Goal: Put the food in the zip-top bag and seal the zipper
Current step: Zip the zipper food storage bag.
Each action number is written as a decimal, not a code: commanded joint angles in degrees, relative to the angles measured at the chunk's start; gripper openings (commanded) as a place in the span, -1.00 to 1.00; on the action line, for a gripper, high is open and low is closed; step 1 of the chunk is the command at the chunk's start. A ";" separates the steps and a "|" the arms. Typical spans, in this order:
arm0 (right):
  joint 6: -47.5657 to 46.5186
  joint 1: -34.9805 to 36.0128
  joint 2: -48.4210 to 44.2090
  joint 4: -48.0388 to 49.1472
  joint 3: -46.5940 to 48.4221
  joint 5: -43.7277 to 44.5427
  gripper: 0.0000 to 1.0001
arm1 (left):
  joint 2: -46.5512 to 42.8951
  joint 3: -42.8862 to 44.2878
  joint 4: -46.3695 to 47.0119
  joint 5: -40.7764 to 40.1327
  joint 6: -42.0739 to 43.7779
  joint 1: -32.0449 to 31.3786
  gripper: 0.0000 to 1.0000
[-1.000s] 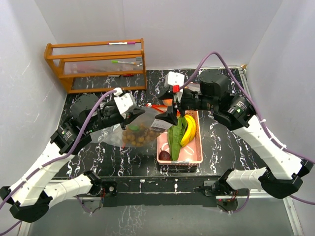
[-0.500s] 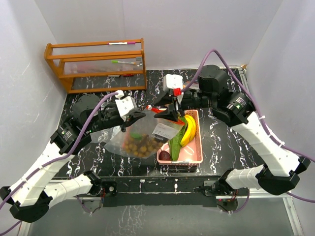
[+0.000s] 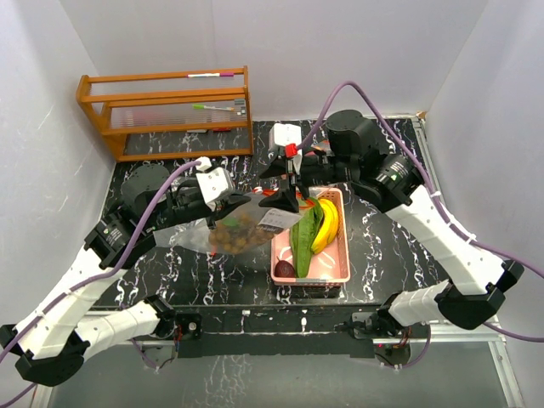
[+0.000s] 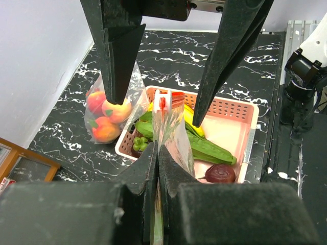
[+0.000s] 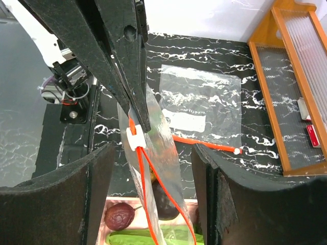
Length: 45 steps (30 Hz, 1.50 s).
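My left gripper (image 3: 238, 201) is shut on the top edge of a clear zip-top bag (image 3: 242, 228) that holds a tan longan bunch (image 3: 240, 235); the pinch shows in the left wrist view (image 4: 157, 148). The bag's white slider (image 5: 135, 138) sits on its orange zipper (image 5: 153, 204). My right gripper (image 3: 285, 194) is open, with its fingers either side of the bag's top (image 5: 153, 153), not touching it. Bananas (image 3: 327, 223), cucumbers (image 3: 303, 231) and a dark purple fruit (image 3: 286, 269) lie in the pink basket (image 3: 342, 255).
A second clear bag with orange and red fruits (image 4: 104, 116) stands just beyond the basket. An empty zip-top bag (image 5: 202, 109) lies flat on the black marbled table. A wooden rack (image 3: 170, 110) stands at the back left. White walls close in on both sides.
My right gripper has moved slightly left, beside the bag's top, and stays open. The held bag swung out and settled back. The left gripper keeps its grip.
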 commanded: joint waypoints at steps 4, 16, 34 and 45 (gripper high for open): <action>0.00 -0.02 -1.06 3.30 3.39 -4.32 0.22 | -1.23 0.58 1.14 0.43 0.39 0.10 -1.00; 1.22 -0.24 0.05 3.44 4.29 -4.04 0.09 | -1.37 0.44 1.50 0.49 0.11 0.07 -1.00; 1.76 -0.64 2.84 2.21 6.70 -5.54 -0.44 | -2.27 -0.26 1.98 -0.07 0.11 0.11 -1.00; 2.29 -1.07 1.94 2.62 7.10 -5.88 -0.26 | -2.12 -0.31 2.28 -0.08 -0.07 0.11 -1.00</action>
